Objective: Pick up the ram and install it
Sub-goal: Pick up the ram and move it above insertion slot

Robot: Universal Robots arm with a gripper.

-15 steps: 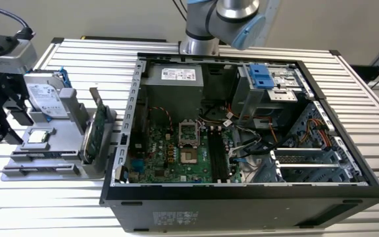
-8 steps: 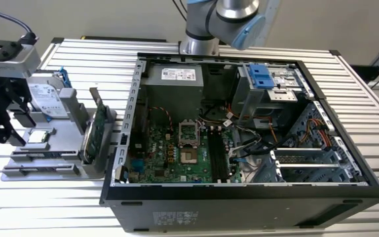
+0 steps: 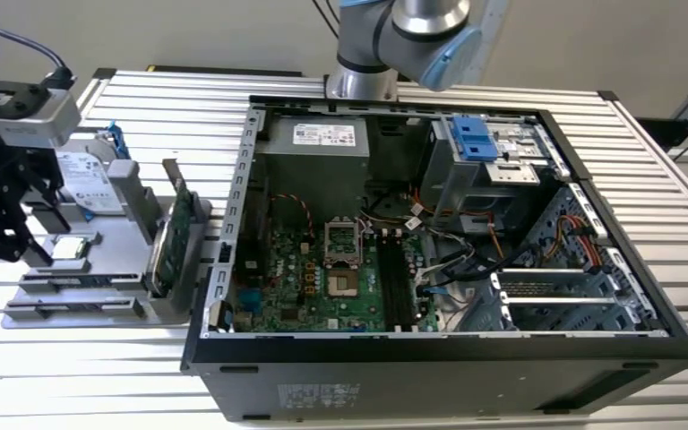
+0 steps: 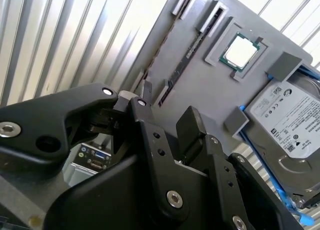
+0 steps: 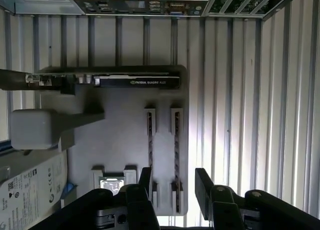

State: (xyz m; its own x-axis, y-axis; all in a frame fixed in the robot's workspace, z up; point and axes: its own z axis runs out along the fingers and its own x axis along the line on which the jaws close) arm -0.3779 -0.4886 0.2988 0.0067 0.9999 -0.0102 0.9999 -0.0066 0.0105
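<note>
1. Your jaws hang open and empty over the grey tray [image 5: 125, 140], which holds its parts on edge for gripping.
2. The ram [image 5: 176, 140] stands in its slot, directly under the gap between the jaws.
3. The computer case [image 3: 440, 224] lies open, well apart from them.

This looks to me like a robotics lab bench. A ribbed aluminium table [image 3: 176, 98] carries an opened computer case [image 3: 440, 376]. Just beyond my fingers [image 5: 202, 182], a grey fixture tray [image 5: 125, 140] holds a hard drive [image 4: 285, 125] and a processor chip [image 4: 240, 51] in moulded seats.
</note>
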